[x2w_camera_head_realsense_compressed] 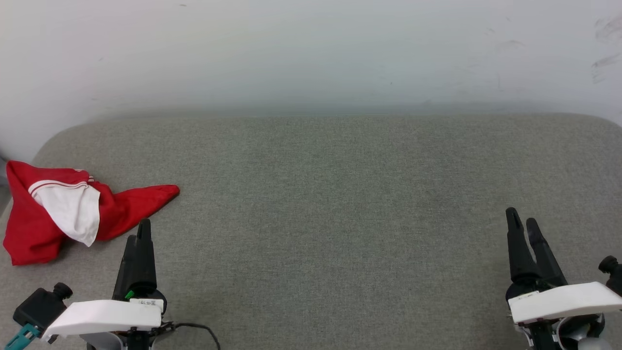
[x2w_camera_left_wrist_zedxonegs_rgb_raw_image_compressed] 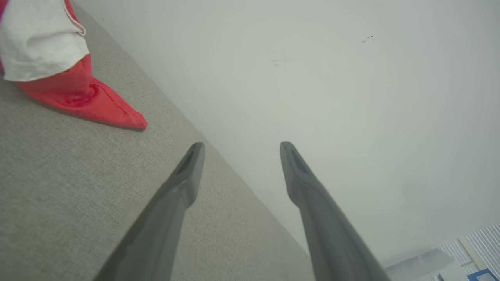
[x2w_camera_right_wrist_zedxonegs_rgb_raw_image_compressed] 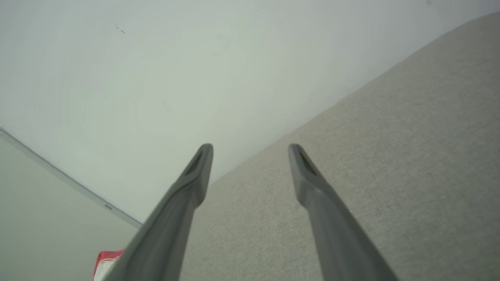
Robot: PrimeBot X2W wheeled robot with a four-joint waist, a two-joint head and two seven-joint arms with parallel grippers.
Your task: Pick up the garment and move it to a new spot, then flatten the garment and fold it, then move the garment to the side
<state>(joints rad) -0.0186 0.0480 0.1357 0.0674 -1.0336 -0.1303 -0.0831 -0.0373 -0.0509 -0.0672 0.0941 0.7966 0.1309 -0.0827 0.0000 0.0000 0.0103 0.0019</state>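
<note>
Left claw (x2w_camera_head_realsense_compressed: 144,224) and right claw (x2w_camera_head_realsense_compressed: 521,217) hang over the surface's (x2w_camera_head_realsense_compressed: 340,218) near edge, each parted and holding nothing. Crumpled shirt (x2w_camera_head_realsense_compressed: 34,228) lies at the left edge, just beyond the left claw; best pinch a thick red bunch, not the loose white sleeve (x2w_camera_head_realsense_compressed: 70,209), before lifting

Bare rm: grey pad (x2w_camera_head_realsense_compressed: 311,194), white wall (x2w_camera_head_realsense_compressed: 311,48)

The red T-shirt (x2w_camera_head_realsense_compressed: 34,228) is seen crumpled at the left edge of a grey fabric surface (x2w_camera_head_realsense_compressed: 340,204), one white sleeve uppermost. The left gripper (x2w_camera_head_realsense_compressed: 144,224) is held just beside it; the right gripper (x2w_camera_head_realsense_compressed: 522,217) is seen well apart, fingers fully parted.
</note>
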